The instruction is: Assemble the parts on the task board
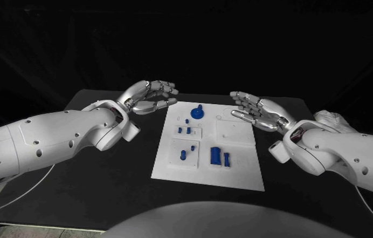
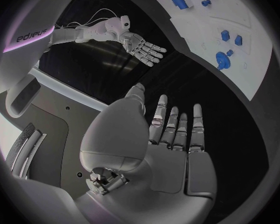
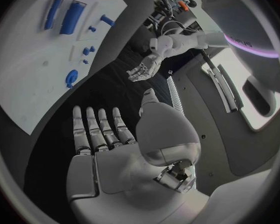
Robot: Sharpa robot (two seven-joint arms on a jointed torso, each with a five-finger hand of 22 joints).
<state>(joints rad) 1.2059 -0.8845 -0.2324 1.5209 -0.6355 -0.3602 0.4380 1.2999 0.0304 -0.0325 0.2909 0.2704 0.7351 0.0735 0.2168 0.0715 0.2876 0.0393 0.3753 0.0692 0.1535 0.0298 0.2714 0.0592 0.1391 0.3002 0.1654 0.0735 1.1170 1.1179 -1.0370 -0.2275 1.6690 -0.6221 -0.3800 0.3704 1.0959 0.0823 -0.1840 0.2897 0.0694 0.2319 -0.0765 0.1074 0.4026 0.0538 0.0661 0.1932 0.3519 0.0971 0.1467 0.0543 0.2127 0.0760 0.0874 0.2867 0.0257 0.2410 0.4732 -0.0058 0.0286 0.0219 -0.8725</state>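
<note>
Flanking the task board (image 1: pixel 233 165) on the black table (image 1: pixel 93 195), both hands hover off the plate with nothing in them: the left hand (image 1: pixel 147 97) sits beside the board's far left corner with its fingers (image 2: pixel 177 127) loosely spread and slightly curled, and the right hand (image 1: pixel 255 111) sits at the far right corner, palm turned inward, fingers (image 3: pixel 96 129) laid out straight and apart. On the board the blue parts lie scattered: a round knobbed part (image 1: pixel 198 111) near the far edge, a few small pegs (image 1: pixel 183 130) just nearer, two more small pieces (image 1: pixel 187 152) on the raised left panel, and two long blocks (image 1: pixel 220 156) side by side near the middle. Whether these pieces are seated in their sockets or merely resting on top is hard to judge from above, so the layout would fit a board waiting to be worked as well as one with its parts already placed. For any pick here, the better course would be to bring a hand straight down over a single piece, close thumb and one finger on its narrow sides, and keep the remaining fingers lifted so they do not brush the neighbours; the small pegs sit close together and look easy to knock, while the long blocks offer a broader, steadier hold
</note>
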